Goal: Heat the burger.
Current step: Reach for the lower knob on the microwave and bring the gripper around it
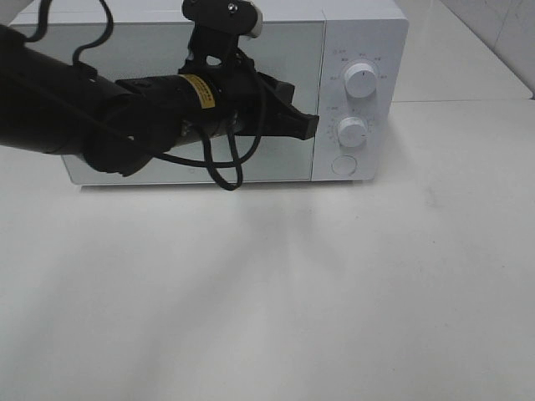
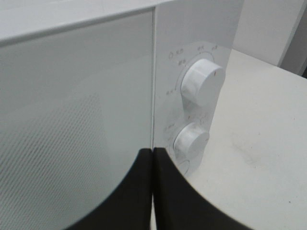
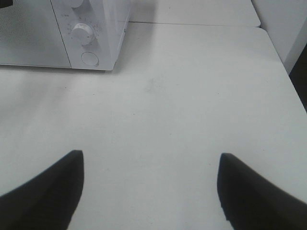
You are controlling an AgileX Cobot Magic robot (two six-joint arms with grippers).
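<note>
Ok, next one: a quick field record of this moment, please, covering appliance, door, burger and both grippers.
appliance: white box-shaped microwave on the white table
door: grey glass door, closed
burger: not in view
left gripper: shut, empty, at the door's edge beside the lower white dial
right gripper: open, empty, above the table
</note>
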